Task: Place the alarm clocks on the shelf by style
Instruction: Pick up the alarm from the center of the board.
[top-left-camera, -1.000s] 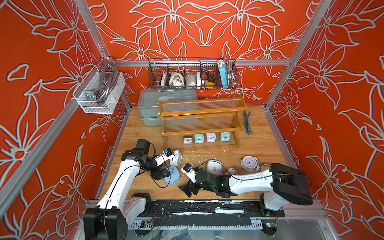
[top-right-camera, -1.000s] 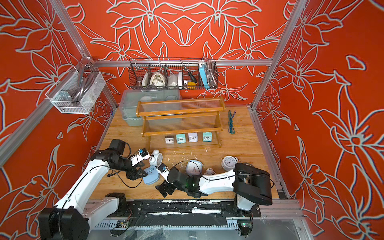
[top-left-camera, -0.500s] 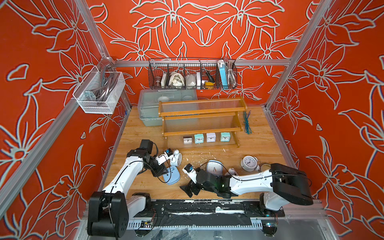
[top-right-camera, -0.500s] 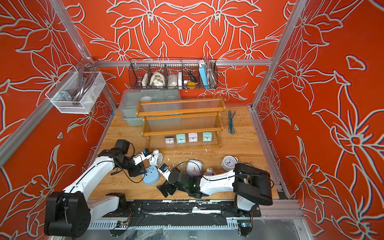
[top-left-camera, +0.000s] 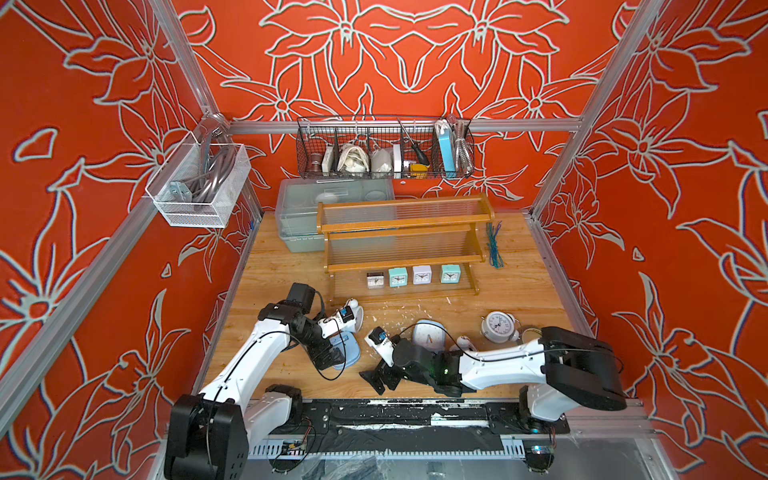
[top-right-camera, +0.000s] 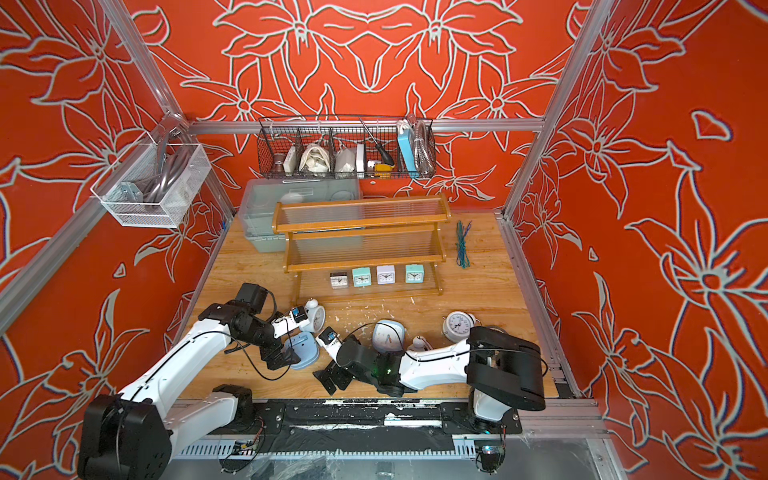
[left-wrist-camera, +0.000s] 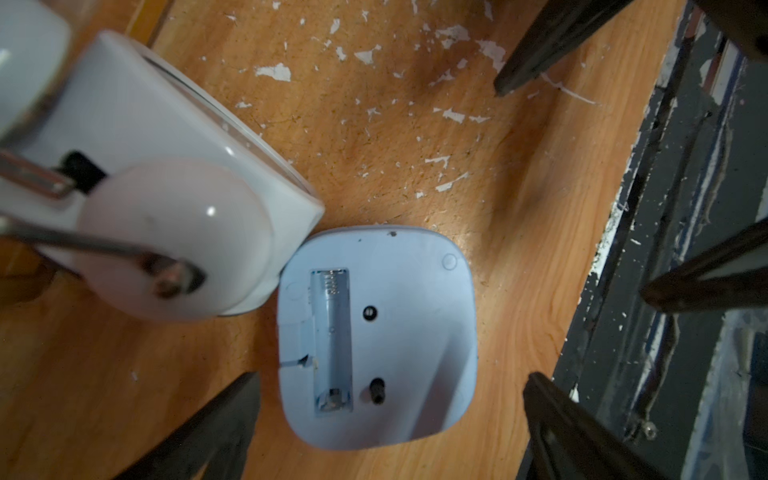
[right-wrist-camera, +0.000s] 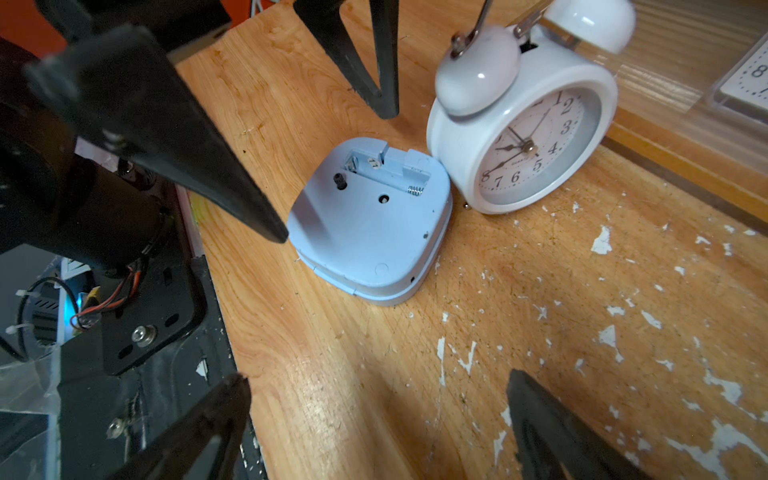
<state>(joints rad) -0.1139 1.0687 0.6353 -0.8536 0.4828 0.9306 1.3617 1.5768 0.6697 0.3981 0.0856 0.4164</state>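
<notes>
A pale-blue alarm clock (left-wrist-camera: 376, 332) lies face down on the table, battery bay showing. My left gripper (left-wrist-camera: 390, 376) hangs open above it, one finger on each side, not touching. A white twin-bell clock (right-wrist-camera: 523, 137) stands upright against that clock's edge. My right gripper (right-wrist-camera: 376, 376) is open over bare wood near the front edge, holding nothing. In a top view a second pale-blue clock (top-left-camera: 430, 336) and another twin-bell clock (top-left-camera: 496, 328) sit by the right arm. The shelf (top-left-camera: 405, 245) holds several tiny square clocks (top-left-camera: 397, 276) on its bottom tier.
A clear plastic bin (top-left-camera: 299, 216) stands behind the shelf. A black wire basket (top-left-camera: 384, 147) hangs on the back wall and a white mesh basket (top-left-camera: 199, 187) on the left wall. Green ties (top-left-camera: 494, 245) lie right of the shelf. A black rail (top-left-camera: 415, 411) borders the front edge.
My left gripper's jaws have spread wide over the face-down pale-blue clock, and the left arm has shifted slightly. The right arm has stayed in place.
</notes>
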